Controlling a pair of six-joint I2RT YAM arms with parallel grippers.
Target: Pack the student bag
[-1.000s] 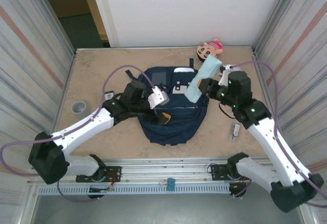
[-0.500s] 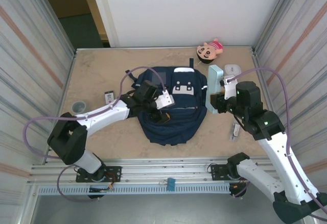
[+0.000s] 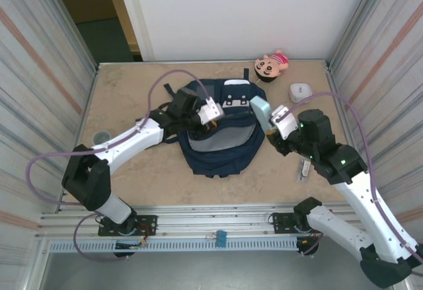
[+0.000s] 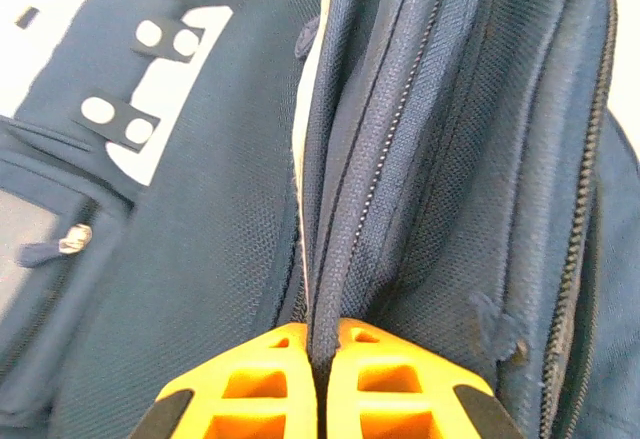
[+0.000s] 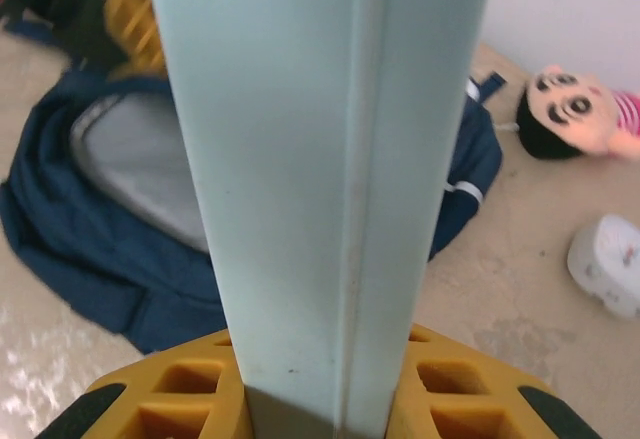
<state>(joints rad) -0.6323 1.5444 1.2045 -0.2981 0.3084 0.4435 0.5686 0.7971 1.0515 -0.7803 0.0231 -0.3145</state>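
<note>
Bag (image 3: pixel 218 166) open showing lining (image 3: pixel 215 143) (left hand (image 4: pixel 318 359) pinches rim (image 4: pixel 322 249), right hand (image 5: pixel 320 384) grips box (image 5: pixel 320 139)).

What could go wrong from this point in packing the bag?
1. The left tool pinches only a thin zipper-edge fold of the student bag; it could slip and let the opening close.
2. The pale blue box in the right tool stands at the bag's right edge, not over the grey lining; it may catch the rim going in.
</note>
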